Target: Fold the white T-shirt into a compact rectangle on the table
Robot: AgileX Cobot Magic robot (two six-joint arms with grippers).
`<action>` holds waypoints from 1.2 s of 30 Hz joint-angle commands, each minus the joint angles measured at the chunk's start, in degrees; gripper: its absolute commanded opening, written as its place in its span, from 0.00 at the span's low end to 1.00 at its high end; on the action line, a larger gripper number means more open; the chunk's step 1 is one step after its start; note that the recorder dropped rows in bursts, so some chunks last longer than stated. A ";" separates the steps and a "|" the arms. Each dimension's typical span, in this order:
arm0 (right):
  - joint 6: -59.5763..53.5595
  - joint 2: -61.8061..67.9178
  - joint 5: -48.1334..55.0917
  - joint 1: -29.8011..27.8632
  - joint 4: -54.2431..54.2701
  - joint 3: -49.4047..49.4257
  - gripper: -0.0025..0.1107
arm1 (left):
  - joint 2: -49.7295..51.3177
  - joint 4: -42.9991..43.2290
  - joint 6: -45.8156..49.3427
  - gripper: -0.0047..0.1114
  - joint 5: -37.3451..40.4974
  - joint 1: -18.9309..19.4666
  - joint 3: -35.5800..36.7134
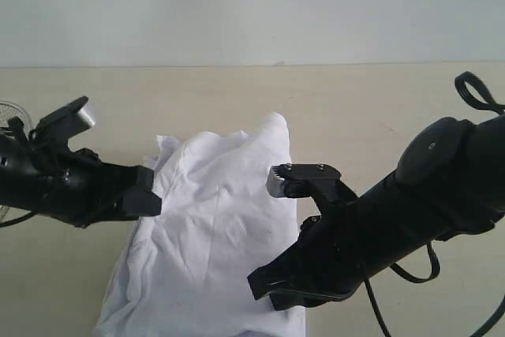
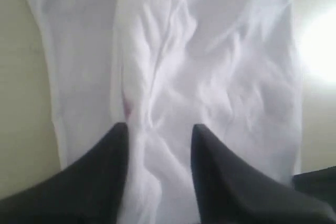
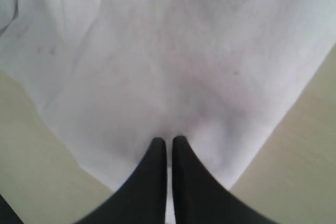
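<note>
Only in wrist views is the crumpled white cotton T-shirt (image 1: 213,226) being seen pinched by the right gripper (image 3: 169,140), the left gripper (image 2: 159,127) closing over it, on the pale beige wood-look table (image 1: 379,108).

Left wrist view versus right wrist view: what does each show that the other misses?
Only left wrist: the left end effector open, jaws apart above the wrinkled white cotton T-shirt, with a faint red mark at a fold. Only right wrist: the right end effector shut, tips at smoother cloth near a corner; whether it pinches is unclear. Both: the shirt lying on the pale beige wood-look table.
</note>
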 commanded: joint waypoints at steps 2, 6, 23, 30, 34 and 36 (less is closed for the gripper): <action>-0.65 -0.06 -0.24 -0.02 0.15 -0.17 0.02 | -3.32 2.19 -0.77 0.17 0.03 -0.19 -5.71; -0.65 -0.06 -0.08 -0.02 0.15 -0.17 0.02 | -2.18 9.17 -8.31 0.13 0.43 -0.05 -12.02; -0.95 -0.06 -0.40 -0.02 0.04 -0.17 0.02 | 19.88 11.66 -8.32 0.13 9.39 -0.05 -28.76; -1.77 -0.06 -0.52 -0.02 0.04 -0.17 0.02 | 25.09 15.29 -9.03 0.13 6.43 -0.05 -30.09; -1.76 -0.06 -0.65 -0.02 0.04 -0.17 0.02 | 25.49 19.65 -12.13 0.13 2.78 -0.05 -30.09; -1.76 -0.06 -0.76 -0.02 0.04 -0.17 0.02 | 25.49 20.34 -12.44 0.13 2.63 -0.05 -30.20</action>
